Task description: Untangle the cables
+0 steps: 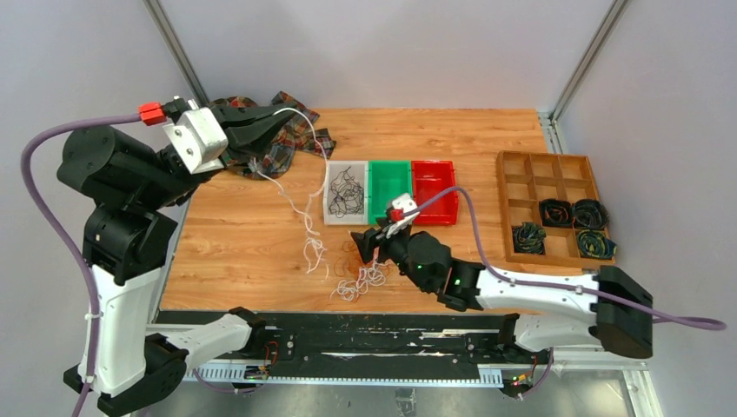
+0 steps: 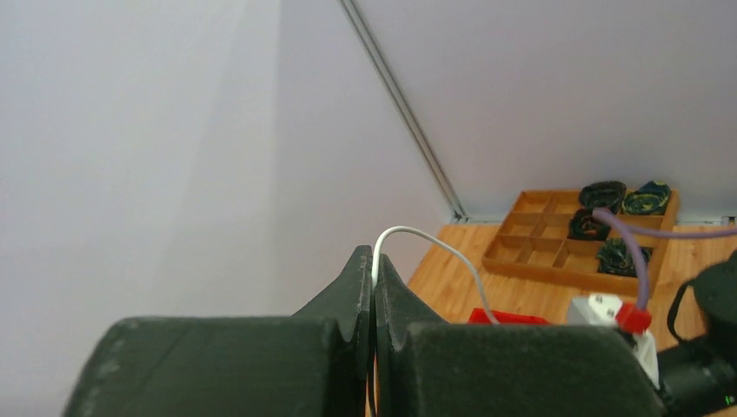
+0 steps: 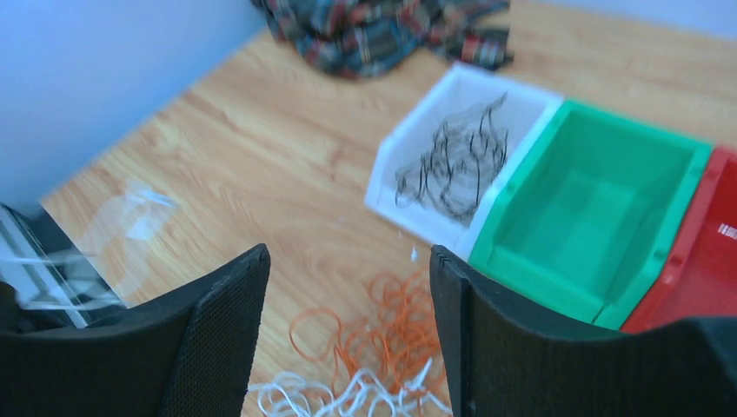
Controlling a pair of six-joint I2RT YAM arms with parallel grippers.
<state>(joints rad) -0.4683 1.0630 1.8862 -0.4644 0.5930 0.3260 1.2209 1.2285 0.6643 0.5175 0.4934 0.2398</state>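
Note:
My left gripper [image 1: 289, 117] is raised at the table's back left and shut on a thin white cable [image 2: 432, 241]. That cable arcs out from between the fingertips [image 2: 388, 276] and trails down toward the table. A tangle of white cables [image 1: 356, 285] and orange cables [image 3: 395, 317] lies near the front edge. My right gripper [image 3: 348, 261] hovers low over that tangle, open, with nothing between its fingers. Black cables [image 3: 456, 161] lie in the white bin [image 1: 329, 201].
A green bin [image 1: 388, 166] and a red bin [image 1: 433, 166] stand beside the white one. A wooden compartment tray [image 1: 543, 162] at the right holds dark coiled cords. A plaid cloth [image 1: 306, 137] lies at the back left under the left gripper.

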